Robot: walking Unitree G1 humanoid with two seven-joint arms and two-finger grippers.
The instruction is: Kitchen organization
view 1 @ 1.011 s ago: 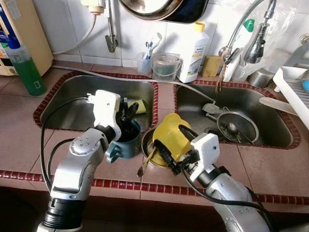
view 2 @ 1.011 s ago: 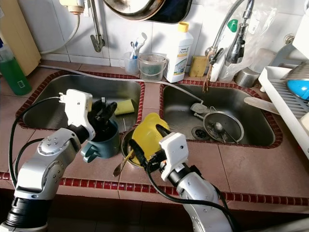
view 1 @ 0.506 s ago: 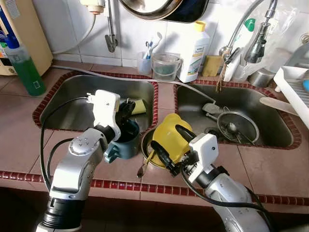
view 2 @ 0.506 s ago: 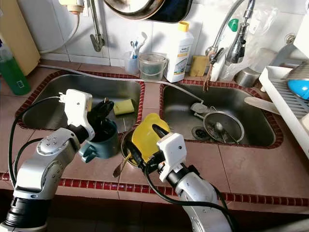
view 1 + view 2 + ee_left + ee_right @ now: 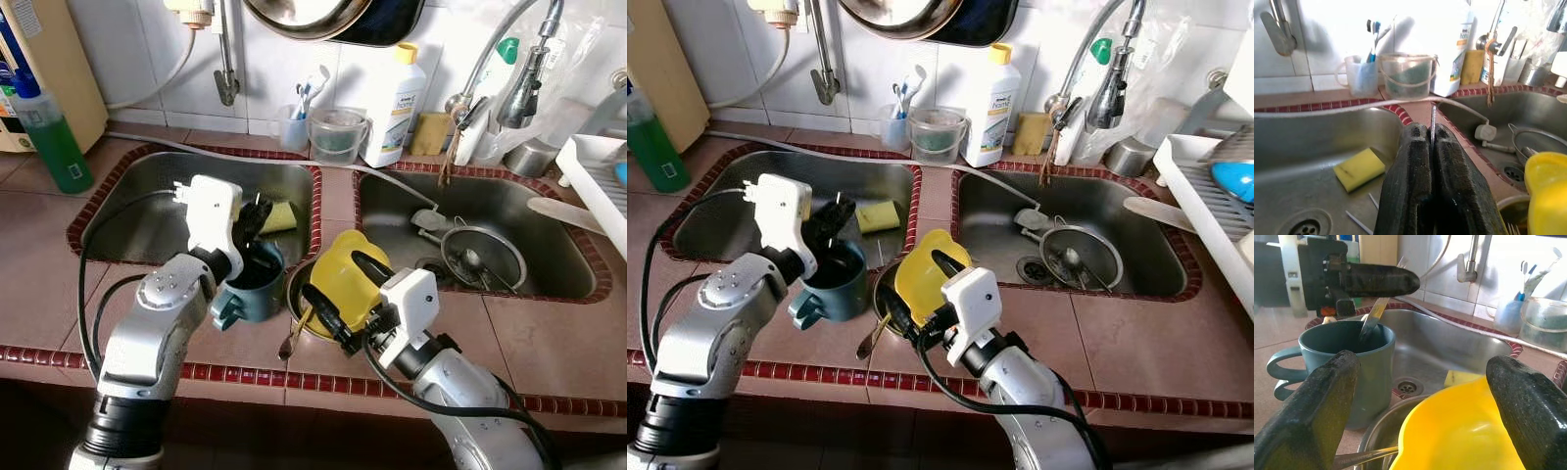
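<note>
left hand (image 5: 257, 210) pinched tight on a thin utensil (image 5: 1433, 125), now lifted a little above the teal mug (image 5: 250, 284) below it | our right hand (image 5: 333, 294) spread wide around the yellow cup (image 5: 345, 279) | next: stow utensil

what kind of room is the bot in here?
A home kitchen, at the washing-up counter. A tiled counter holds a double steel sink with a faucet over the right basin, a dish rack stands at the right, and a detergent bottle and toothbrush cup stand along the backsplash.
</note>
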